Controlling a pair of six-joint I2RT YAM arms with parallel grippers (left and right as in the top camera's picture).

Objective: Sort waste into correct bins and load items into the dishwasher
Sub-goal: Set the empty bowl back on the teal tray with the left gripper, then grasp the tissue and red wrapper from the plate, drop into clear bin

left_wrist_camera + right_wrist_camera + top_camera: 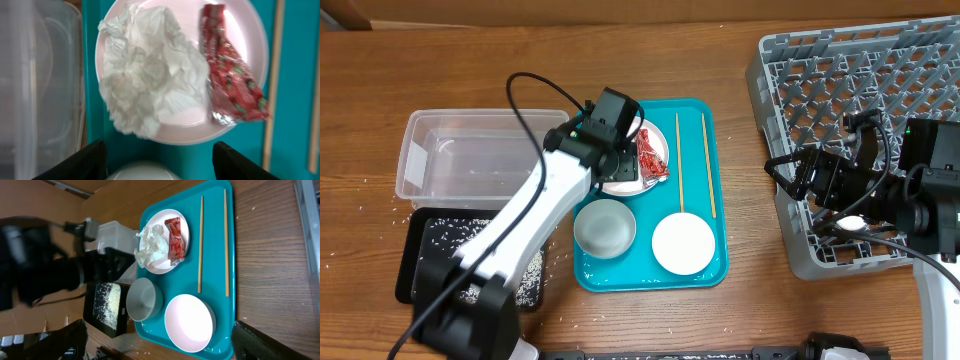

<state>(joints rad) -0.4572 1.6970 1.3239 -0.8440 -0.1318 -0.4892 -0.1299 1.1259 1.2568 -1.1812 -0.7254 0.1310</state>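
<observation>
Overhead: the left gripper (620,140) hangs right over the white plate (658,172) on the teal tray (715,270), so the tissue is mostly hidden under it. The red wrapper (650,158) peeks out just to one side of it. The clear tub (470,155) sits on the bench near its other side. The right gripper (800,175) is over the edge of the dish rack (860,80), well apart from the tray.

Left wrist: jaws spread wide, nothing between them. The tissue wad (145,75) is straight ahead of the fingertips with the wrapper touching it on one side, both lying on the plate. The tissue looks feather-light and squishy, so I'd pinch the puffy middle, since going in low risks scraping the slick plate. The wrapper looks like thin, crinkly foil, probably slippery, so take it across the bunched width.

Right wrist: this gripper is wide open too and empty, looking across at the tray. The two chopsticks (200,245) lie side by side next to the plate. They're thin and stiff, and I'd guess they roll.
</observation>
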